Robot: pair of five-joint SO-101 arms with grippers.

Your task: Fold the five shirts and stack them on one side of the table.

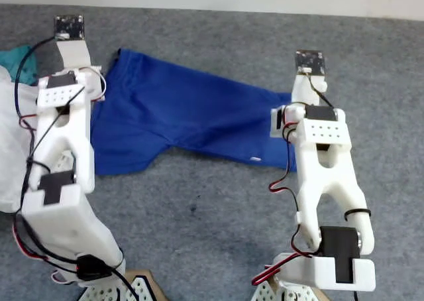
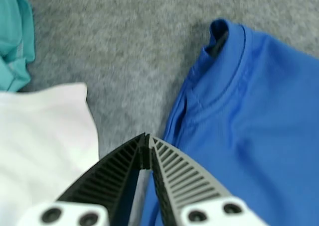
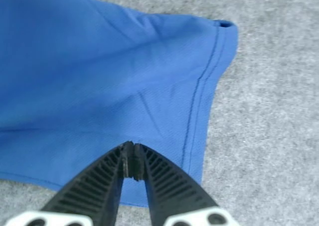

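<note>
While the blue shirt (image 1: 179,115) lies folded in half lengthwise across the middle of the grey counter (image 1: 218,208), its length runs from the far left down towards the right, between the two arms. Its collar (image 2: 224,42) is at the left end, beside the left arm, and the fabric there is flat with soft creases. At the right end a stitched hem (image 3: 199,101) runs along the edge of the cloth, with bare counter just beyond it.

The left pincer (image 2: 147,139) hangs over the strip of counter just beside the shirt's left edge, below the collar, its ribbed black jaws pressed together at the tips with nothing visibly between them. The right pincer (image 3: 131,149) sits over the blue cloth near the hem, jaws likewise closed to a point; whether any fabric is caught between them cannot be told.

Farther left, a white shirt (image 2: 40,136) lies at the counter's left edge, close to the left pincer but apart from the blue shirt. A teal shirt (image 2: 15,42) lies crumpled beyond it, at the far left.
</note>
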